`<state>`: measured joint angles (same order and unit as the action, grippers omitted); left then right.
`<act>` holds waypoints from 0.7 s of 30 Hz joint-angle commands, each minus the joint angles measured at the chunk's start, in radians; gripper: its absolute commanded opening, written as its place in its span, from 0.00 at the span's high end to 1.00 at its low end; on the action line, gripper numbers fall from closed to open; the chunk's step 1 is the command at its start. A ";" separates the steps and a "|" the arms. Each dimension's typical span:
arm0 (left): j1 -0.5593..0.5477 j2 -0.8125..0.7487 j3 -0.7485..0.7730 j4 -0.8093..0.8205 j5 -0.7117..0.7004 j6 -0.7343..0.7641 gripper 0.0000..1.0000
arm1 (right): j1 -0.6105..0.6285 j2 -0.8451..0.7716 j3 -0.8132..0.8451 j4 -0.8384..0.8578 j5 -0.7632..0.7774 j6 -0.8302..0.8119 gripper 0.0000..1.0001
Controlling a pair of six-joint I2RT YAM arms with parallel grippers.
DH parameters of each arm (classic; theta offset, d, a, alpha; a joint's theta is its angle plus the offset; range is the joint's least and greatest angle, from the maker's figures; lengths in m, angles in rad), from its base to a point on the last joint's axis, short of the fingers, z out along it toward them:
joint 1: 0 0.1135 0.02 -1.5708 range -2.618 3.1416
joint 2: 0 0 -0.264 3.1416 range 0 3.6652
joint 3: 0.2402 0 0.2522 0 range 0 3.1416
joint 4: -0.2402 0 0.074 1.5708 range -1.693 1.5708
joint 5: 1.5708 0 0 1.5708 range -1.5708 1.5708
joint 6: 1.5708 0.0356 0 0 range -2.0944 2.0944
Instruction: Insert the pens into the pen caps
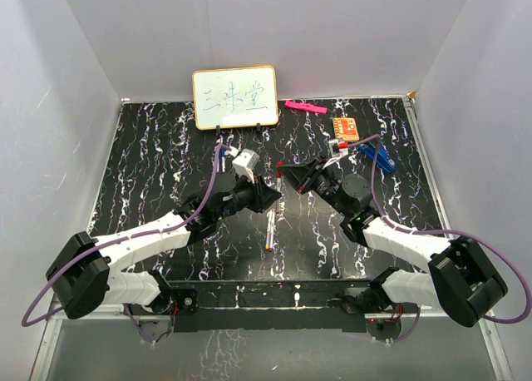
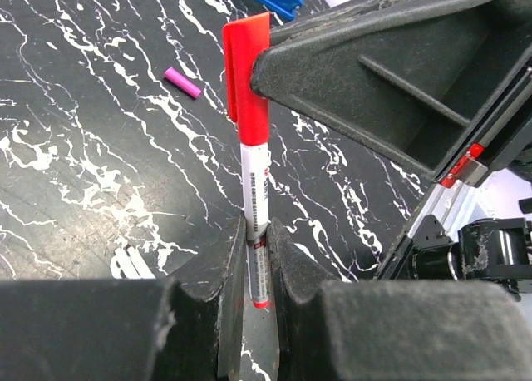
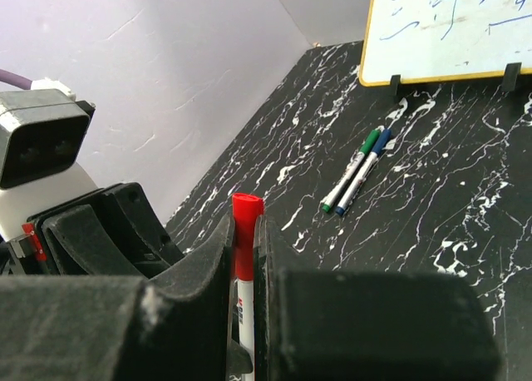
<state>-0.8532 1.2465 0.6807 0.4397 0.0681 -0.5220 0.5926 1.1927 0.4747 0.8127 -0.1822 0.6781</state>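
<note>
Red pen (image 2: 256, 181) is pinched between both my grippers above the middle of the table (image 1: 166, 165). My left arm reaches in from the near left corner and my right arm from the near right, so the two wrists meet almost nose to nose in front of the whiteboard (image 1: 235, 98). My left gripper (image 2: 258, 231) is clenched on the white barrel. My right gripper (image 3: 246, 227) is closed tight on the red end of the same pen, one black finger pressed against the red cap (image 2: 249, 81).

The table is black with white marbled veins, and plain white walls (image 1: 66, 81) close it in on three sides. A pink marker (image 1: 304, 107), a small orange block (image 1: 346, 129) and a blue clip (image 1: 378, 156) lie toward the far right. A purple cap (image 2: 182, 81) lies loose on the surface, well apart from my fingers. A green pen (image 3: 349, 173) and a blue pen (image 3: 363, 175) lie side by side, touching, near the whiteboard. Two more pens lie just below my left gripper in the top view.

The red pen is slim, with black print along its white barrel and a red band near its rear end. The red cap sits on its front end, clip tab sticking up.
</note>
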 commanded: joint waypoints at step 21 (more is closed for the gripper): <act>0.112 -0.053 0.097 0.170 -0.135 0.028 1.00 | 0.159 0.132 0.111 -0.407 0.026 -0.199 1.00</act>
<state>-0.8028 1.2518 0.6941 0.3771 0.0246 -0.4950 0.6674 1.2774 0.5926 0.6788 -0.1127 0.5404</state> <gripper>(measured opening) 0.105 0.066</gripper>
